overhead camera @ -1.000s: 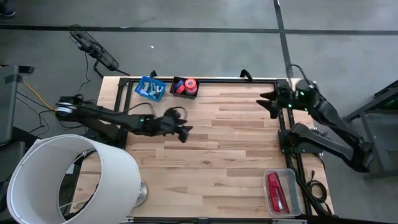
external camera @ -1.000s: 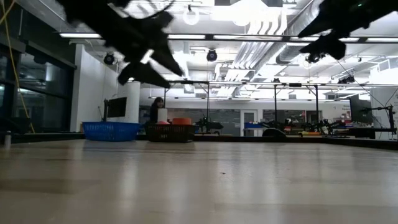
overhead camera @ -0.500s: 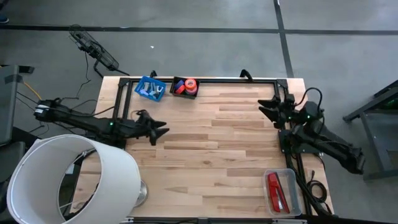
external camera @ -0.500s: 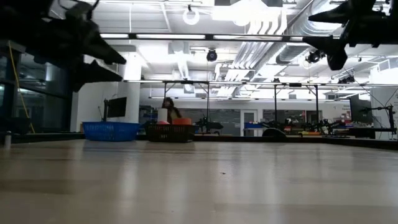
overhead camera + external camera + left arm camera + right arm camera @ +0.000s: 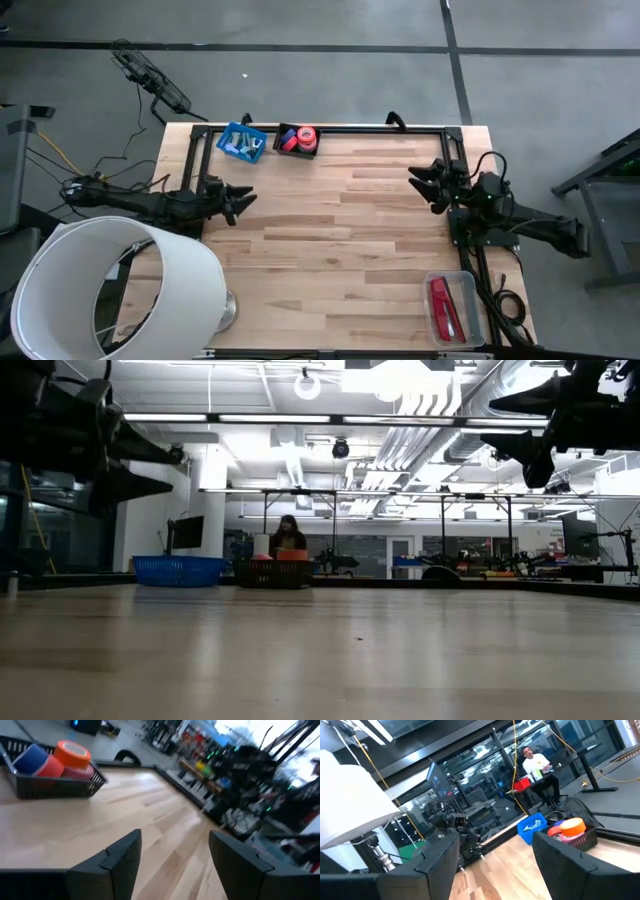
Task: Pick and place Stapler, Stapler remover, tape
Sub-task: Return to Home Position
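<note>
The red stapler [image 5: 443, 306] lies in a clear tray [image 5: 466, 285] at the table's near right corner. Tape rolls [image 5: 300, 137] in orange, red and blue fill a black basket [image 5: 55, 784] at the far edge. Beside it a blue basket [image 5: 241, 142] holds small pale pieces, likely the stapler removers. My left gripper [image 5: 240, 203] hovers open and empty at the table's left edge. My right gripper [image 5: 420, 188] hovers open and empty near the right edge. Both point level across the table, well above it [image 5: 150, 465] [image 5: 515, 425].
A large white lampshade [image 5: 110, 285] stands off the table's near left corner. A black frame rail [image 5: 350, 128] runs along the far edge and down both sides. The bare wood middle of the table [image 5: 330, 240] lies between the two grippers. A person [image 5: 536, 762] sits in the room beyond.
My left gripper has drawn back from the table's middle toward the left edge, staying open. My right gripper has come down and swung a little toward the near edge, tipping toward level, still open. No object has moved.
</note>
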Available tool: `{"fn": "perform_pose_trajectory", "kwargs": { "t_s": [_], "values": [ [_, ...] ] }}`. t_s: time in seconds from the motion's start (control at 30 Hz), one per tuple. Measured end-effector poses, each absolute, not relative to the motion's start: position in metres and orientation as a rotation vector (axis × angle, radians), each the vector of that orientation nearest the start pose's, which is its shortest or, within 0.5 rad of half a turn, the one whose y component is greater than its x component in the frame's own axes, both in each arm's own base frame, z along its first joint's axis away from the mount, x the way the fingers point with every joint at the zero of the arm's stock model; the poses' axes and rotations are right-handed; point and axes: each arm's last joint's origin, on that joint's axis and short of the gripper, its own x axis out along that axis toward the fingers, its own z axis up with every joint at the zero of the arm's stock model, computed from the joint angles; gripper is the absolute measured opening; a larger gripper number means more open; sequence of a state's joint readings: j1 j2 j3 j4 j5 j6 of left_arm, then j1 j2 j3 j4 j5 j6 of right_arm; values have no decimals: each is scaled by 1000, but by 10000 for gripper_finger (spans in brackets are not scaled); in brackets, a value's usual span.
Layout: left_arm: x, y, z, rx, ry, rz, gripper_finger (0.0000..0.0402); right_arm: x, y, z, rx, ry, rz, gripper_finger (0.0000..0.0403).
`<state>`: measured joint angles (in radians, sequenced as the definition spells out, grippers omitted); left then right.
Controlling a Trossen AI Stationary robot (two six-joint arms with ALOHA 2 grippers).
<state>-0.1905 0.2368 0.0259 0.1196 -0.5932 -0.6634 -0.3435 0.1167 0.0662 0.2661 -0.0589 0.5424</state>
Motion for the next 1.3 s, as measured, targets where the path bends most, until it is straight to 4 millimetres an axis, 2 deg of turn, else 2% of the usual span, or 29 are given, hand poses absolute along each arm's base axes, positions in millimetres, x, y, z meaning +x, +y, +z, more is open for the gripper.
{"fn": "perform_pose_trajectory", "kwargs": {
  "t_s": [0.33, 0.5, 0.73, 0.87, 1.0, 1.17, 1.3],
  "values": [
    [91, 2, 176, -563, -199, 499, 229, 94, -35, 197, 483, -247, -316, 243],
    [89, 4, 179, -546, -225, 574, 229, 94, -35, 197, 446, -246, -343, 243],
    [88, 5, 182, -559, -247, 608, 229, 98, -33, 196, 436, -228, -331, 243],
    [88, 5, 182, -560, -251, 617, 229, 103, -30, 190, 403, -290, -280, 243],
    [88, 5, 183, -552, -248, 616, 229, 106, -29, 184, 376, -226, -304, 243],
    [88, 5, 183, -553, -248, 616, 229, 106, -26, 175, 385, -118, -223, 243],
    [88, 5, 183, -553, -249, 615, 229, 103, -26, 163, 400, 4, -271, 243]
  ]
}}
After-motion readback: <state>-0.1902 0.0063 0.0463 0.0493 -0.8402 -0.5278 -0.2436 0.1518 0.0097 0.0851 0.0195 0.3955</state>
